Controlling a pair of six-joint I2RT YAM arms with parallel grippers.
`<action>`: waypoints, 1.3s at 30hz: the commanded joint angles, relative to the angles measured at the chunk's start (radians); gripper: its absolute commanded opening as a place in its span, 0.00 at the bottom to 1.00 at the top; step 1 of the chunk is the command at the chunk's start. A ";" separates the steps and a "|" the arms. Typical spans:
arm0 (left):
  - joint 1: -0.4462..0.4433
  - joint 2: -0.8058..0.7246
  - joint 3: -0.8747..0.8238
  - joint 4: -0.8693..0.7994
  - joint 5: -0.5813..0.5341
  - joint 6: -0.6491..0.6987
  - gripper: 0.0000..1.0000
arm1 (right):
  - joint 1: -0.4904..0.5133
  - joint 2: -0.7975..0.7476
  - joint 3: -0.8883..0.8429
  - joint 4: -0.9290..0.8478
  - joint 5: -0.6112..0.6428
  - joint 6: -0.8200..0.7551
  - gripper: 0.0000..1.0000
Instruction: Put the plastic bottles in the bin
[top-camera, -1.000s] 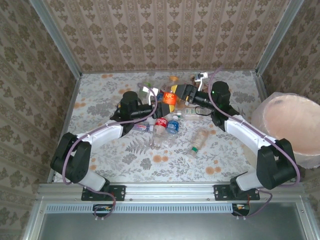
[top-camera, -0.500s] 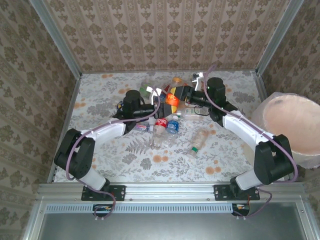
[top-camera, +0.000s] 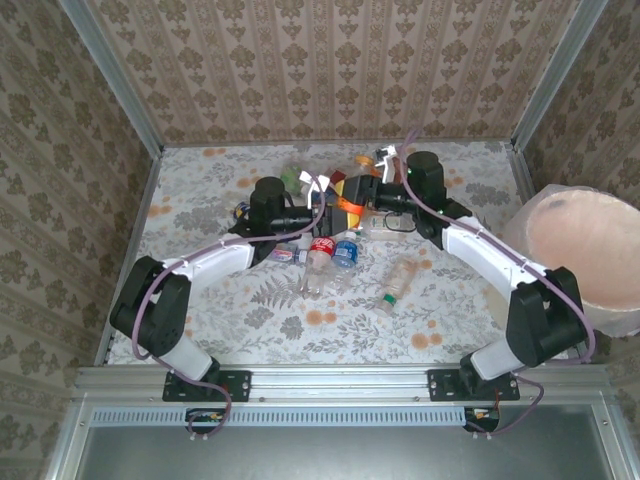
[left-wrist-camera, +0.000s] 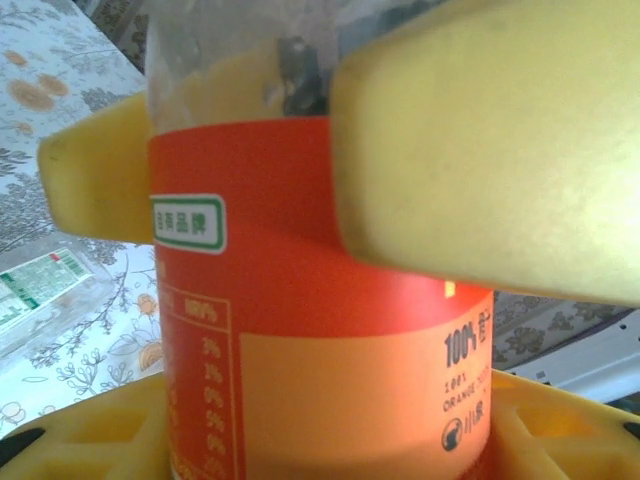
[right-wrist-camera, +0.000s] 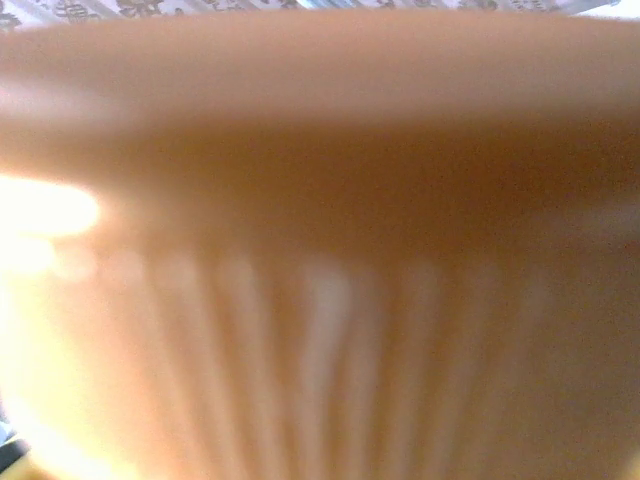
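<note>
The two arms meet a little toward 12 o'clock from the middle of the flowered table, both at one orange bottle. The left gripper comes at it from 9 o'clock and the right gripper from 2 o'clock. In the left wrist view the bottle stands upright with its red and orange label facing the lens. Two yellow pads of the right gripper lie flat against it, one on the near right and one on the far left, pinching it between them. The left gripper's own yellow fingers flank the bottle's lower part. Whether they press on it or stand just clear, I cannot tell. In the right wrist view a blurred orange surface sits too close to make out. At 6 o'clock from the held bottle a Coca-Cola bottle and a blue-labelled bottle lie side by side on the table. A clear bottle with a green cap lies apart from them at about 4 o'clock. More bottles are heaped at 12 o'clock behind the grippers. The bin stands off the table's edge at 3 o'clock, well apart from the orange bottle.
</note>
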 joint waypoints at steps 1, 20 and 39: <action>0.014 -0.010 0.032 -0.066 -0.058 0.014 0.81 | -0.031 -0.155 0.096 -0.253 0.192 -0.147 0.41; 0.147 -0.177 -0.108 -0.181 -0.484 0.019 1.00 | -0.354 -0.491 0.400 -0.941 1.002 -0.585 0.36; 0.149 -0.222 -0.074 -0.329 -0.551 0.080 1.00 | -0.861 -0.373 0.368 -1.256 0.879 -0.530 0.37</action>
